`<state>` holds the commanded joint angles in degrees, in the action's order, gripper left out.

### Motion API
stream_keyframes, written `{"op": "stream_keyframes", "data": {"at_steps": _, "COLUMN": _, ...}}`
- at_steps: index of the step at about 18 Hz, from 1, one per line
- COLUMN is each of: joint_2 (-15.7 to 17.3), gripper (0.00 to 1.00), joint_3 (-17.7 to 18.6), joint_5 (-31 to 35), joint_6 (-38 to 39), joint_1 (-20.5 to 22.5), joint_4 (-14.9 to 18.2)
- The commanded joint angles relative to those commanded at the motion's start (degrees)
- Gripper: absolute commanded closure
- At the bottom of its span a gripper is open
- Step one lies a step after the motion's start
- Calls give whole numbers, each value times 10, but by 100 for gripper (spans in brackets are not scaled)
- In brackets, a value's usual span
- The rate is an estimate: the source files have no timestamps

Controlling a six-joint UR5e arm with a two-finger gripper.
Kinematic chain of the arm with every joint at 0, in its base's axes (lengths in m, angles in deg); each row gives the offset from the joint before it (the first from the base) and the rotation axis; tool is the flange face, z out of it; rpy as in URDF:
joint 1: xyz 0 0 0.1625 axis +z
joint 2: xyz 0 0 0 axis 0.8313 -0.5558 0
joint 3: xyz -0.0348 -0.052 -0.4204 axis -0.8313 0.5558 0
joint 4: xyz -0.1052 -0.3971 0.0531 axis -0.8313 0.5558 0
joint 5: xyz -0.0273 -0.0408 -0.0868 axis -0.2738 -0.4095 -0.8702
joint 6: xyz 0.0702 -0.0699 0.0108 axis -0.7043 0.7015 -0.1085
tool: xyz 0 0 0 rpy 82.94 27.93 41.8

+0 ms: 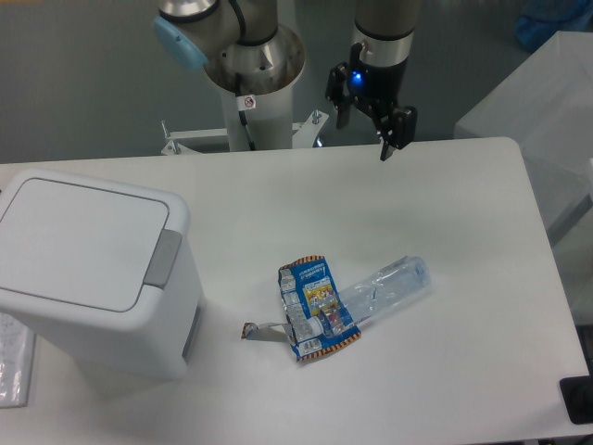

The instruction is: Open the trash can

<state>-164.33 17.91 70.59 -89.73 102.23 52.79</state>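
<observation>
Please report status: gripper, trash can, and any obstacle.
Gripper open, empty, high at the table's far edge. Trash can at left, lid shut. Bottle mid-table, off the path.

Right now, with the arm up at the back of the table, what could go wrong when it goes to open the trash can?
The gripper hangs far from the trash can, so a low sweep across could catch the crushed bottle or blue wrapper.

The grey push-button is a narrow strip on the lid's right edge; a slightly off press would likely land on the lid or rim and not release it.

The can sits at the table's left edge, so a sideways push might shift it.
</observation>
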Motion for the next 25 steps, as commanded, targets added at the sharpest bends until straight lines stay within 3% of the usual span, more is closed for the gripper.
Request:
{"op": "stream_keyframes", "data": {"at_steps": 5, "joint_2": 4, "gripper": 0, "joint_3": -3, "joint_5": -3, "joint_6": 5, "joint_1": 0, "joint_4": 0}}
{"op": "stream_keyframes", "data": {"at_steps": 8, "joint_2": 6, "gripper": 0, "joint_3": -4, "joint_5": -59, "joint_6": 24, "joint_1": 0, "joint_4": -8}}
{"op": "stream_keyframes", "data": {"at_steps": 13, "joint_2": -18, "gripper": 0, "joint_3": -5, "joint_5": -202, "joint_6": 184, "joint_1": -1, "joint_4": -125}}
{"op": "stream_keyframes", "data": {"at_steps": 18, "joint_2": -21, "gripper": 0, "joint_3": -25, "joint_5": -211, "joint_6": 275, "joint_1": -2, "joint_4": -141}}
{"op": "stream_keyframes", "data": {"at_steps": 21, "joint_2": -38, "gripper": 0, "joint_3": -61, "joint_5": -214, "joint_6": 352, "joint_1": -16, "joint_4": -141}}
{"op": "stream_keyframes", "data": {"at_steps": 25, "joint_2": -95, "gripper": 0, "joint_3": -161, "joint_5": -214, "joint_6": 528, "joint_1": -73, "joint_4": -141}}
